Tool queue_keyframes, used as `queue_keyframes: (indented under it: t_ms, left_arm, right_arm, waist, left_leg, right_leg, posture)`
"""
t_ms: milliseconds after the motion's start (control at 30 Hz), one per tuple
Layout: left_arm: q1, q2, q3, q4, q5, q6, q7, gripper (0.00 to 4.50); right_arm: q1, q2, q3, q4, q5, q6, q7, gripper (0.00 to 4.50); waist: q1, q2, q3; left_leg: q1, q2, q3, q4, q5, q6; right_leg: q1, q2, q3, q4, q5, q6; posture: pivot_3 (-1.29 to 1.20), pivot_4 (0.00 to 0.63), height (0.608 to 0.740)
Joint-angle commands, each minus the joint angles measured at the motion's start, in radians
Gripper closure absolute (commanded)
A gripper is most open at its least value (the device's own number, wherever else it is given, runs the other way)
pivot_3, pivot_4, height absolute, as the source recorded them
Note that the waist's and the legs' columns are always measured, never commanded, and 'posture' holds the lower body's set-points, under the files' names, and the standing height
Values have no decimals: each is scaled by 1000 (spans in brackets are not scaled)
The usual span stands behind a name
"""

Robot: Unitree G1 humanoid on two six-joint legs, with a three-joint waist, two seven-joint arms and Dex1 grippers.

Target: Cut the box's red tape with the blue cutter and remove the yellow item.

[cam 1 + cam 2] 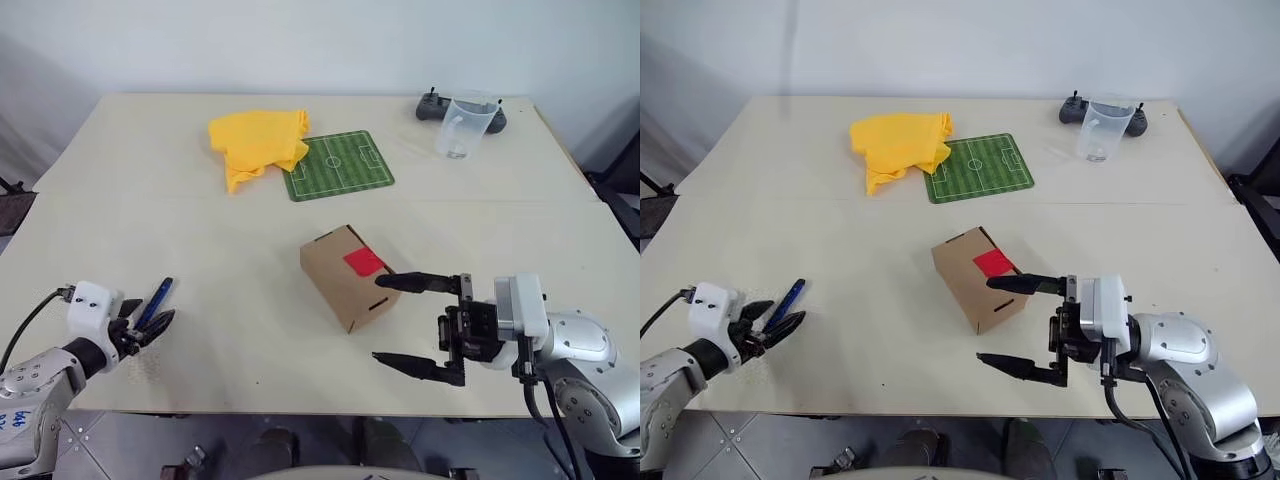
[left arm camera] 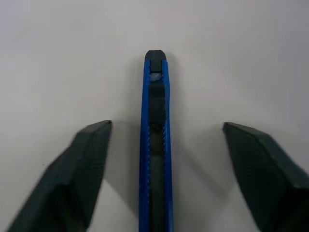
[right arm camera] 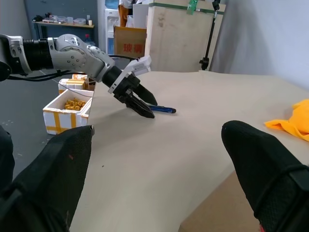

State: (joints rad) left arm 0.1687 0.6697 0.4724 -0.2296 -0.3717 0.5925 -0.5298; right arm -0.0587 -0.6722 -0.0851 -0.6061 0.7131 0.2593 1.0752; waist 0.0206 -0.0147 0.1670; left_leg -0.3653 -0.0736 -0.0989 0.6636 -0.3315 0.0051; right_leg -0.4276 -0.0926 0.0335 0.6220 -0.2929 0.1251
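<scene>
The box (image 1: 347, 275), a small brown cardboard carton, is sitting near the middle of the pale table (image 1: 250, 220), closed, with the red tape (image 1: 363, 262) lying across its top face toward the robot's right. The yellow item can be seen from where I am standing.

The blue cutter (image 1: 155, 300) is lying flat on the table near the front left edge, well apart from the box. The left gripper (image 1: 150, 322) is angling down over it, its two black fingers (image 2: 79, 169) standing on either side of the cutter's slim body. In the left wrist view a clear gap is showing between each finger and the cutter, so the jaws are spread and not yet gripping.

The right gripper (image 1: 418, 325) is hanging just beside the box on the robot's right, pointing leftward, fingers spread wide with nothing between them. The upper finger is overlapping the box's near right corner in the head views; whether it is touching I cannot tell.

At the far side, a crumpled yellow cloth (image 1: 257, 143) is lying partly over a green football-pitch mat (image 1: 340, 165). Farther right, a clear plastic measuring cup (image 1: 465, 125) is standing in front of a black controller (image 1: 436, 108) with antennas.
</scene>
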Motion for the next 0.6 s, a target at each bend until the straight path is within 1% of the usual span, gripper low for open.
queue_keyframes:
  t_ms: [33,467,533,600]
  left_arm:
    - [29,18,42,9,17,13,13,1715]
    - [113,60,62,0,24,35,-15,1715]
    - [123,60,64,-6,13,47,-20,2065]
    - [128,60,63,-9,11,53,-25,2541]
  right_arm:
    - [0,1,-10,-39,12,-16,-7,0]
    - [15,-3,-7,-53,18,-11,-4,0]
    - [14,-1,-6,-51,20,-10,-4,0]
    - [11,0,-5,-50,20,-9,-4,0]
  waist:
    - [0,0,0]
    - [-1,2,0]
    - [-1,3,0]
    - [-1,3,0]
  left_leg:
    - [0,0,0,0,0,0]
    - [0,0,0,-1,0,0]
    - [0,0,0,-1,0,0]
    - [0,0,0,-1,0,0]
  right_leg:
    - [0,0,0,0,0,0]
    - [0,0,1,-1,0,0]
    - [0,0,1,-1,0,0]
    - [0,0,1,-1,0,0]
  posture:
    - [0,150,740]
    - [0,150,740]
    - [0,150,740]
    - [0,150,740]
